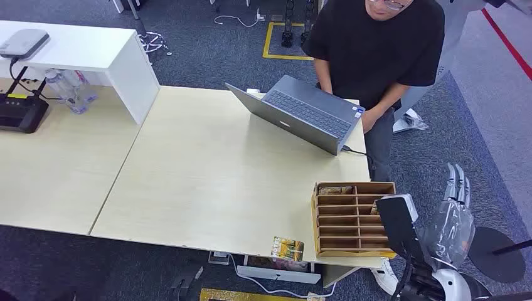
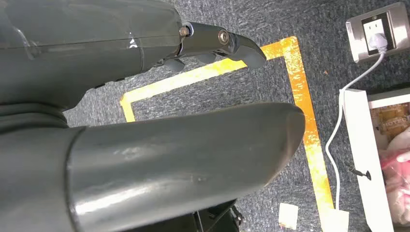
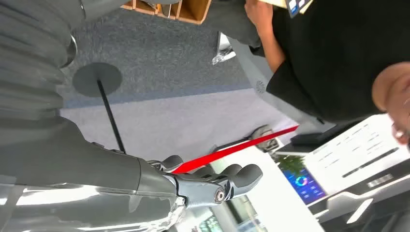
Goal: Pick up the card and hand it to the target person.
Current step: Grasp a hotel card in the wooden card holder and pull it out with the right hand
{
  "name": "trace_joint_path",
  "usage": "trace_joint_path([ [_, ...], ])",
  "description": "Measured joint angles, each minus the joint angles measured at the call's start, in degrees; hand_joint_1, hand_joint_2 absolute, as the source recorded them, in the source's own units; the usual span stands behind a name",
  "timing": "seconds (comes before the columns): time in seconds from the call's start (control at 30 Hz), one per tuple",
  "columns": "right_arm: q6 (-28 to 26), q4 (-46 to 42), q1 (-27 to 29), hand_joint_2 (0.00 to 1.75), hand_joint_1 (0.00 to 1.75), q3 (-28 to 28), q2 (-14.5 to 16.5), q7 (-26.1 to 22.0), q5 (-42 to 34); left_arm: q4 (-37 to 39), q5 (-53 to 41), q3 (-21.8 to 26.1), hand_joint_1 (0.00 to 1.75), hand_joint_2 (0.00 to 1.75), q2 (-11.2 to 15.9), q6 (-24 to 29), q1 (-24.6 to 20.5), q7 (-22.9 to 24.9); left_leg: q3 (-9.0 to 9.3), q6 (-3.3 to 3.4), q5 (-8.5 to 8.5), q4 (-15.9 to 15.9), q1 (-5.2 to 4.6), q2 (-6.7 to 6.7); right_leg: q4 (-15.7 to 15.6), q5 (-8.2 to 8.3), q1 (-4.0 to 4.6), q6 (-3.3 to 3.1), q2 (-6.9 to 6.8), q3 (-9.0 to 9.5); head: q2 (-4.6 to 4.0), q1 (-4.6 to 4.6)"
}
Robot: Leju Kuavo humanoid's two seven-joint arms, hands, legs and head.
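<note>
Off the table's near right corner, the right hand [image 1: 453,213] is hovering over the carpet, its fingers straight, apart and holding nothing. Just beside it, toward the table, a wooden slotted rack [image 1: 354,218] is sitting on the tabletop, and a dark part of the robot's own arm is overlapping the rack's near corner in the head view. The card [image 1: 287,249] is lying flat at the table's near edge, beyond the rack from that hand, touched by nothing. Farther across the table from the hand, a person [image 1: 376,44] in a black shirt is sitting at the far edge behind an open laptop [image 1: 301,113].

The left hand [image 2: 145,106] is hanging low over the grey carpet and orange floor tape [image 2: 300,96], with a silver floor socket [image 2: 365,150] lying ahead of its fingertips. Its thumb and fingers are standing apart with nothing between them.

Judging from this, the task is barely begun. The card is not yet picked up, so the reach, the grasp, the lift and the handover to the person are all remaining. The right hand appears the better placed for the reach, though it would need to come around the rack first.
</note>
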Motion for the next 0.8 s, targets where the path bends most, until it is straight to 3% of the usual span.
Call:
trace_joint_path([
  [0.47,9.8,1.4,-3.8,1.75,0.0,5.8,-4.2,0.0,-3.6,0.0,-1.3,-1.2,0.0,0.0,0.0,-0.4,-1.0,0.9,0.0,0.0,0.0,0.0,0.0,0.04,0.0,0.0,0.0,0.0,0.02,-0.01,0.0,-0.01],
  [0.8,12.1,3.2,-4.2,1.75,0.03,8.0,-6.6,0.0,-5.4,0.0,-1.8,-1.6,0.0,0.0,0.0,-0.5,-1.2,1.0,0.0,0.0,0.0,0.0,0.0,0.04,0.0,0.0,0.0,0.0,0.02,-0.01,0.0,-0.01],
])
